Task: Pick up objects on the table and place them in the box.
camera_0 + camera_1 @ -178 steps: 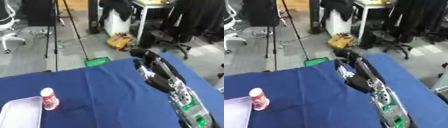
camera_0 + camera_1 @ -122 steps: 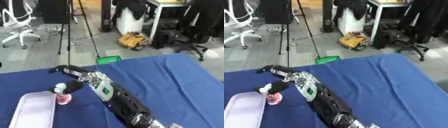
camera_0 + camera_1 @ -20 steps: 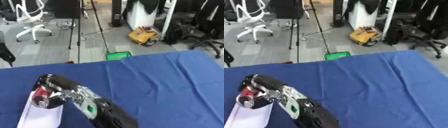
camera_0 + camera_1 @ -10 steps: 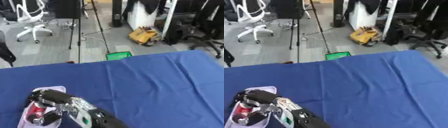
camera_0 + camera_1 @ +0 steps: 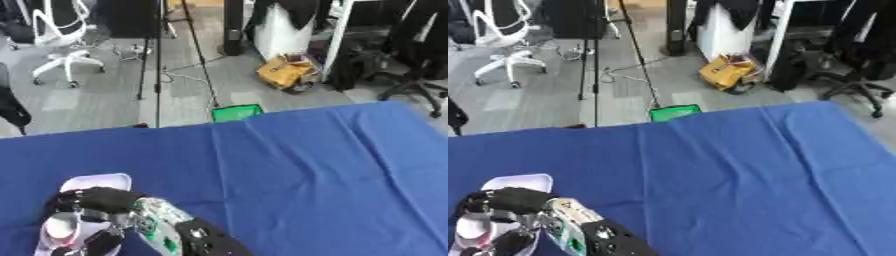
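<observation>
Curling its fingers round the small paper cup over the white box [image 5: 98, 180], the right hand [image 5: 96, 210] grips its body; probably light, stiff paper.

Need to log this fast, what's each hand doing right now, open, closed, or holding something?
Right hand: fingers curled round the small paper cup, over the white box.
Left hand: not in view.

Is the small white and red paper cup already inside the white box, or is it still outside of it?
Inside. The cup lies within the white box rim, with the right hand curled over it.
</observation>
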